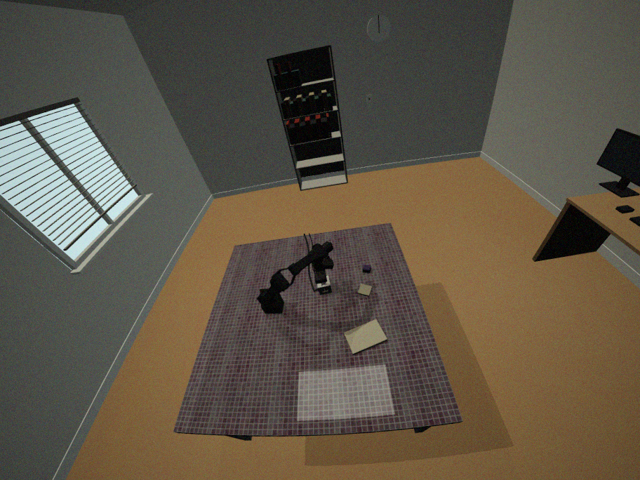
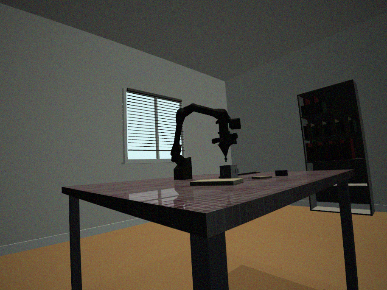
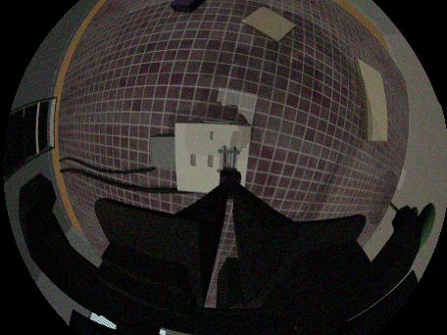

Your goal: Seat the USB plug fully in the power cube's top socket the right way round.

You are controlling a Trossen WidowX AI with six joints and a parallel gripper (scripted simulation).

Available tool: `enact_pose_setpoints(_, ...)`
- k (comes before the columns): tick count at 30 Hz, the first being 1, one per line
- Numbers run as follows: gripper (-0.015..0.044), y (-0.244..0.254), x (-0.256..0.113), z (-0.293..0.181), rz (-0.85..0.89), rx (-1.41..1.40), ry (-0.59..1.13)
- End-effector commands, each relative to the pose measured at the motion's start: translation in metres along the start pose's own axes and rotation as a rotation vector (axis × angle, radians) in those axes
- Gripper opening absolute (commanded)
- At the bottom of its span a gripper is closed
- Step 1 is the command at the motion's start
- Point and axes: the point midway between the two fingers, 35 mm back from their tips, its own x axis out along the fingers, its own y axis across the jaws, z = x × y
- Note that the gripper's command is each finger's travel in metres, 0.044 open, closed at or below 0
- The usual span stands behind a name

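Note:
The power cube [image 1: 324, 290] [image 2: 228, 171] [image 3: 188, 142] stands on the table, its pale top with several dark slots facing up. My gripper [image 2: 225, 155] [image 3: 230, 190] points down and is shut on the USB plug [image 2: 225, 159] [image 3: 228, 159]. In the exterior view the plug hangs upright with a small gap above the cube's top. In the wrist view it lies over the right part of the top, and its two thin metal edges show. Three slots beside it look empty. What is under the plug is hidden, and which way round it faces I cannot tell.
A grey block [image 3: 163, 153] with dark cables [image 3: 113, 171] adjoins the cube's side. A small tan pad [image 1: 365, 290] [image 2: 261, 177] [image 3: 269, 23], a dark purple block [image 1: 366, 268] [image 2: 281, 172] [image 3: 185, 5] and a large tan board [image 1: 365, 336] [image 2: 215, 182] [image 3: 374, 100] lie on the table.

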Motion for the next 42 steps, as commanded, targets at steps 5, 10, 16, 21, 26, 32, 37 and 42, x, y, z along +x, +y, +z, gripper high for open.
enact_pose_setpoints(5, 0.0000, -0.0001, 0.0000, -0.0001, 0.000, 0.210, 0.000)
enact_pose_setpoints(10, 0.0000, -0.0001, 0.0000, -0.0001, 0.000, 0.341, 0.000)
enact_pose_setpoints(16, 0.0000, -0.0001, 0.0000, -0.0001, 0.000, 0.498, 0.000)
enact_pose_setpoints(21, 0.0000, 0.0000, 0.0000, -0.0001, 0.000, 0.629, 0.000)
enact_pose_setpoints(26, 0.0000, 0.0000, 0.0000, -0.0001, 0.000, 0.760, 0.000)
enact_pose_setpoints(32, 0.0000, 0.0000, 0.0000, -0.0002, 0.000, 0.917, 0.000)
enact_pose_setpoints(37, 0.0000, 0.0000, 0.0001, -0.0002, 0.000, 1.048, 0.000)
enact_pose_setpoints(42, 0.0000, 0.0000, 0.0001, -0.0002, -0.001, 1.178, 0.000)
